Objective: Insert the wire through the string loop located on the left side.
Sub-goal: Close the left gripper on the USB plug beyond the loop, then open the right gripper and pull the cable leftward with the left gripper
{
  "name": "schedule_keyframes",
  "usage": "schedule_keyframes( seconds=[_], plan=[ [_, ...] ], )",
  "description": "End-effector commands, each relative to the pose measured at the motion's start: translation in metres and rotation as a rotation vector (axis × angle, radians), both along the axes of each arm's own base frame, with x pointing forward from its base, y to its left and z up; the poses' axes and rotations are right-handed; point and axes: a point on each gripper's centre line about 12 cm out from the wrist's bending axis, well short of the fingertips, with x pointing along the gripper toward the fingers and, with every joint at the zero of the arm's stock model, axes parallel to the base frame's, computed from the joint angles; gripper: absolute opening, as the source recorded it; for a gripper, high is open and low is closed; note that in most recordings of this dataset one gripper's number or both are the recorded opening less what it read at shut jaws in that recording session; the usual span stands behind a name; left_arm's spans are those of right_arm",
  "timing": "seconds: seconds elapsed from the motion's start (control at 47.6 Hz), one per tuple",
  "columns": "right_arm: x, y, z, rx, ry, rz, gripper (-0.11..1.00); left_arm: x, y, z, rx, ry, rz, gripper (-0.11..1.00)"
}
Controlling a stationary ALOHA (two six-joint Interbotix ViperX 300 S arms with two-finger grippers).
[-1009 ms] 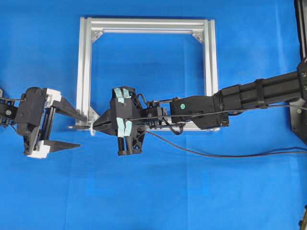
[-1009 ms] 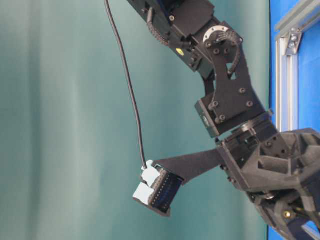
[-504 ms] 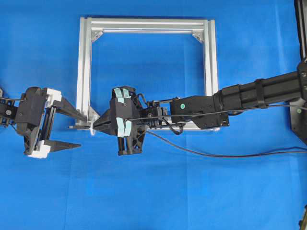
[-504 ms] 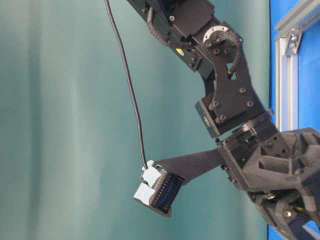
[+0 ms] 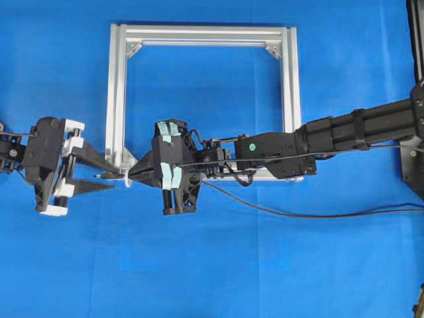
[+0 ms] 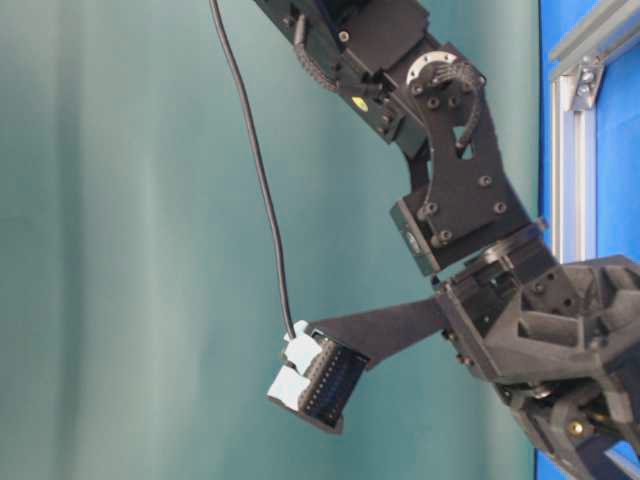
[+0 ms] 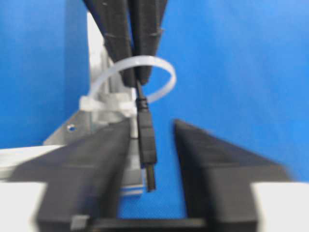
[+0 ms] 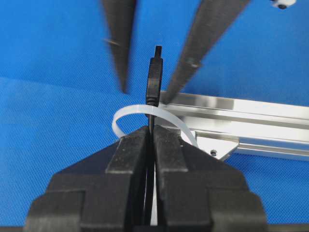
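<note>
Sitting at the lower-left corner of the aluminium frame (image 5: 116, 99), the string loop (image 7: 140, 79) already has the wire (image 8: 154, 79) poking through it, plug tip out past the frame edge. Plenty of bare blue cloth (image 5: 218, 265) all around. Right gripper (image 5: 131, 174) pressed tight on the wire just behind the loop. Left gripper (image 5: 106, 177) narrowed around the plug, fingers (image 7: 212, 164) on both sides with gaps showing, not pinching yet. No readable writing anywhere.
</note>
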Motion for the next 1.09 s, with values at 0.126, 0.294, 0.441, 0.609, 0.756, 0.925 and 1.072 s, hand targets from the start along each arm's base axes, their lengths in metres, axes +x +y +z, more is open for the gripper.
schedule_keyframes(
  seconds=[0.126, 0.294, 0.441, 0.609, 0.756, 0.925, 1.072],
  plan=[
    [0.0033, 0.001, 0.0153, 0.004, -0.037, 0.001, 0.0, 0.0031, 0.0042, 0.0027, -0.002, -0.003, 0.019, 0.08],
    [0.0028, 0.0026, 0.0148, 0.004, -0.035, 0.004, 0.0, 0.0034, 0.0049, 0.0026, -0.002, 0.0, 0.022, 0.08],
    [0.0029, 0.0042, 0.0148, 0.002, -0.032, 0.008, 0.0, 0.003, 0.0049, 0.0026, -0.001, 0.0, 0.021, 0.08],
    [0.0028, 0.0033, 0.0145, 0.003, -0.029, 0.005, 0.01, 0.0024, 0.005, 0.0024, 0.0, 0.002, 0.021, 0.08],
    [0.0026, 0.004, 0.0142, 0.011, -0.025, 0.002, 0.07, 0.0023, 0.005, 0.0023, 0.0, 0.003, 0.021, 0.08],
    [0.0016, 0.0044, 0.0126, 0.016, -0.005, -0.002, 0.49, 0.0024, 0.005, 0.0022, 0.0, 0.008, 0.021, 0.08],
    [-0.0003, 0.0057, 0.0116, 0.014, 0.015, 0.0, 0.9, 0.0018, 0.0049, 0.003, 0.0, 0.017, 0.02, 0.08]
  ],
)
